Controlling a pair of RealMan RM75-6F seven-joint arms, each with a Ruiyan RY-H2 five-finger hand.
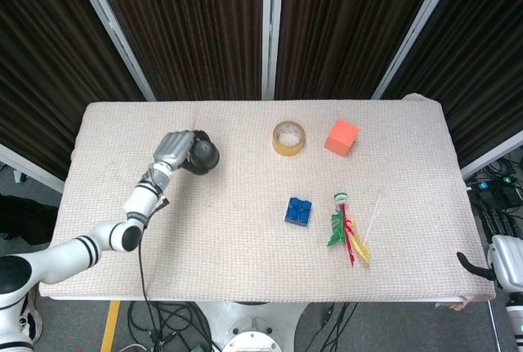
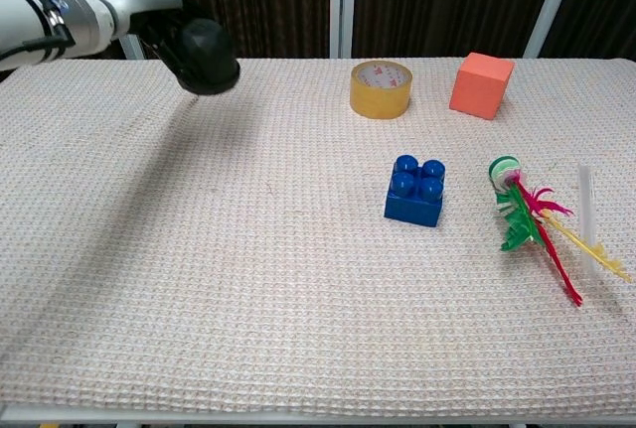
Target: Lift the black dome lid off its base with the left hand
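My left hand (image 1: 175, 150) (image 2: 159, 23) grips the black dome lid (image 1: 204, 154) (image 2: 206, 56) and holds it in the air above the far left part of the table (image 1: 204, 229). The fingers wrap around the lid's top and side. No base for the lid shows in either view. Of my right hand (image 1: 500, 262), the grey back shows at the lower right corner of the head view, beyond the table's edge. One black finger reaches over the table's edge.
A yellow tape roll (image 1: 288, 137) (image 2: 381, 88) and an orange cube (image 1: 341, 136) (image 2: 481, 84) stand at the back. A blue brick (image 1: 298, 210) (image 2: 416, 190) sits mid-table, with a feathered toy (image 1: 347, 229) (image 2: 532, 224) and a white straw (image 2: 586, 210) to its right.
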